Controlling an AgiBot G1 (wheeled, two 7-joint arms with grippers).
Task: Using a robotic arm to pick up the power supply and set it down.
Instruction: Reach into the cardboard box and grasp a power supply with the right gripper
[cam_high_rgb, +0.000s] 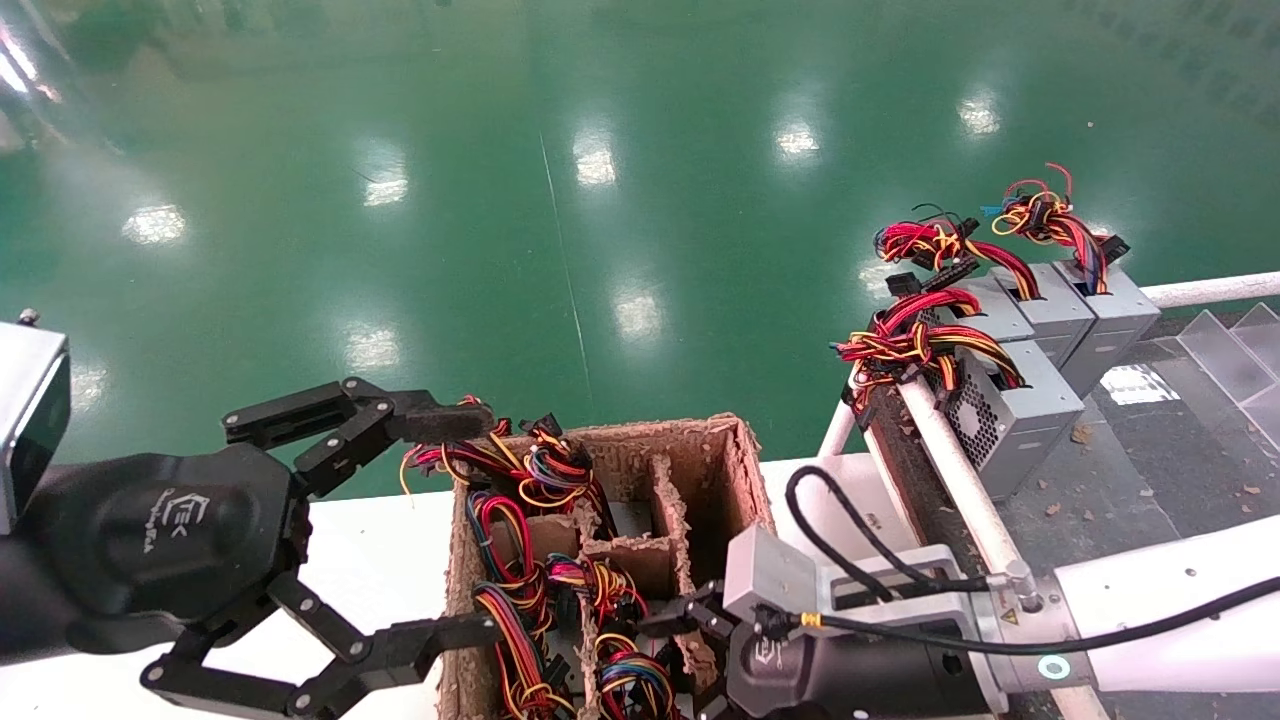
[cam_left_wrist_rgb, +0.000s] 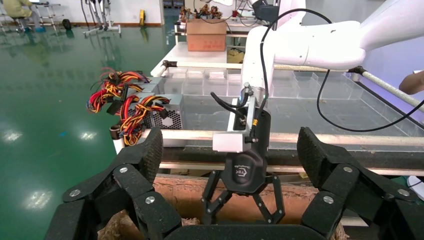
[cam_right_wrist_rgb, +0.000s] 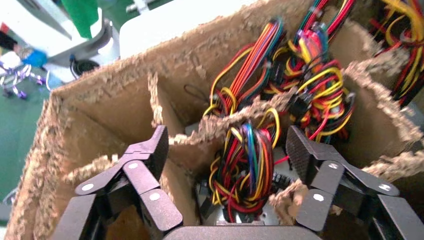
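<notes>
R fingers (cam_right_wrist_rgb: 150, 155) spread wide, straddling a wire bundle (cam_right_wrist_rgb: 245, 170) (yellow, red, some blue) that sticks up from one cell of the cardboard box (cam_high_rgb: 735, 455). Nothing pinched yet; pads apart from the wires on both sides. Judging by the straddle, the gap is set to pass the bundle and reach the metal body below. A bit of grey casing shows under the wires, the rest hidden.

That is prob. the power supply (cam_right_wrist_rgb: 240, 212): sits upright in the cell, wires up, deep between the ragged dividers. Dividers keep each unit standing and separate, so access is from above only.

R gripper (cam_high_rgb: 690, 620) hangs over the box's near-right cells, wrist camera looking at a slant into them, arm coming in from the right.

L gripper (cam_high_rgb: 440, 530) also splayed open, holding nothing, level with the box's left wall, one finger near the far corner, one near the near corner. Looks like bracing or standby; can't tell which. From its wrist view the R gripper (cam_left_wrist_rgb: 243, 212) shows across the box rim.

Beyond, to the right: conveyor rail (cam_high_rgb: 950, 460) with grey units (cam_high_rgb: 1010, 410) lined up, bundles pointing away. Likely the set-down place. White surface (cam_high_rgb: 380, 550) under the box; green floor (cam_high_rgb: 600, 200) beyond.
</notes>
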